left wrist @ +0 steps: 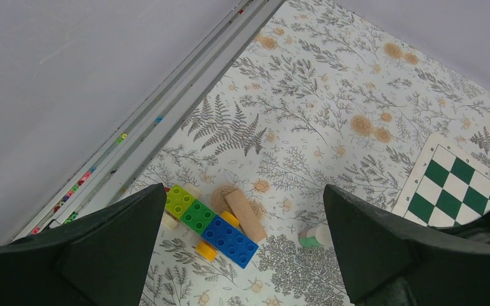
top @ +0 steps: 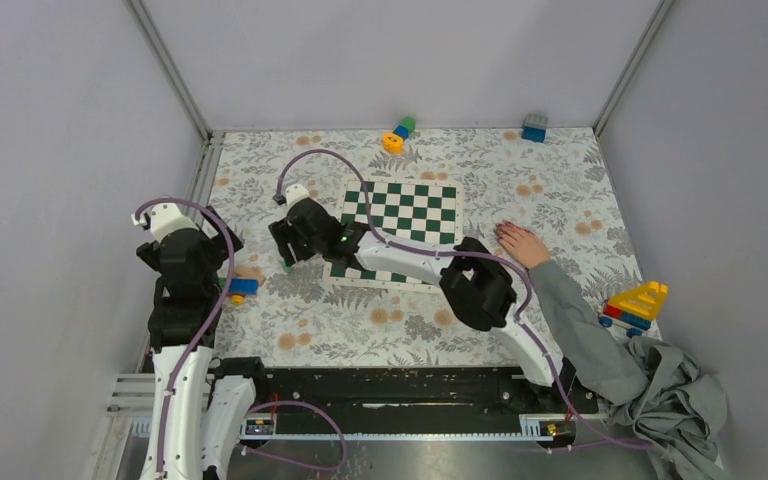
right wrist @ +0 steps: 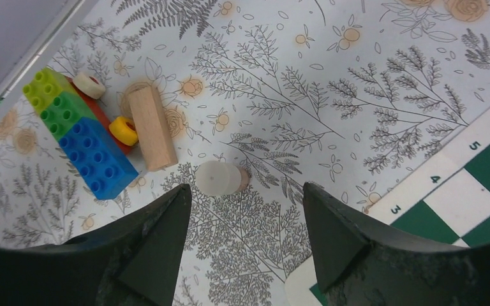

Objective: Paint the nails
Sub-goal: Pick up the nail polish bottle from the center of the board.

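Both gape empty: left gripper (left wrist: 244, 189) idle, right gripper (right wrist: 244, 190) poised over a small white-capped bottle (right wrist: 217, 177), probably polish. Fetching step; next, pinch it squarely before approaching the nails (top: 502, 230).

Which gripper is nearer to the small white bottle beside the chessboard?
Right. The right gripper hangs just above the bottle, jaws open toward it; the left gripper sits farther off, to its left, over the toy blocks.

One chessboard (top: 410, 210), one hand (top: 522, 245), one wooden block (right wrist: 152, 127), one white cylinder (right wrist: 217, 177), one grey cloth (top: 675, 400), four brick clusters (top: 398, 133) (top: 534, 127) (top: 638, 302) (top: 241, 288).
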You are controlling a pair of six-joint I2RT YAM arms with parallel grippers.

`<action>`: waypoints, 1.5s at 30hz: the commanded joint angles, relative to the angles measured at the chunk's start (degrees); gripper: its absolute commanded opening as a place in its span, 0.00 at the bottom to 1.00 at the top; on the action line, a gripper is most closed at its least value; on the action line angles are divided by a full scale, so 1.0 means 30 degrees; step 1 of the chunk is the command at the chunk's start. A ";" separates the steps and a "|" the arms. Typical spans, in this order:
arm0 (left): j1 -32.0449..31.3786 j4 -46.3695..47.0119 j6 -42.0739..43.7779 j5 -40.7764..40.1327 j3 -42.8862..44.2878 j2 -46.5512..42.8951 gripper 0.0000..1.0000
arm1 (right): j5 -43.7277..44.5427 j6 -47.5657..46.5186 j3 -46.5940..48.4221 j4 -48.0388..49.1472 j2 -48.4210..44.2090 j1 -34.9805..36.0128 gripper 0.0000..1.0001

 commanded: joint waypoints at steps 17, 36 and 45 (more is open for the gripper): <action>0.0074 0.1046 0.0074 -0.0382 0.0059 0.0069 0.99 | 0.1528 -0.1658 0.5789 -0.2117 0.4137 0.1039 0.63; 0.0079 0.1047 0.0133 -0.0430 0.0041 0.0054 0.99 | 0.1563 -0.1614 0.6369 -0.2331 0.4812 0.1173 0.48; 0.0073 0.1060 0.0162 -0.0375 0.0026 0.0065 0.99 | 0.1555 -0.1420 0.6038 -0.2067 0.4423 0.1173 0.14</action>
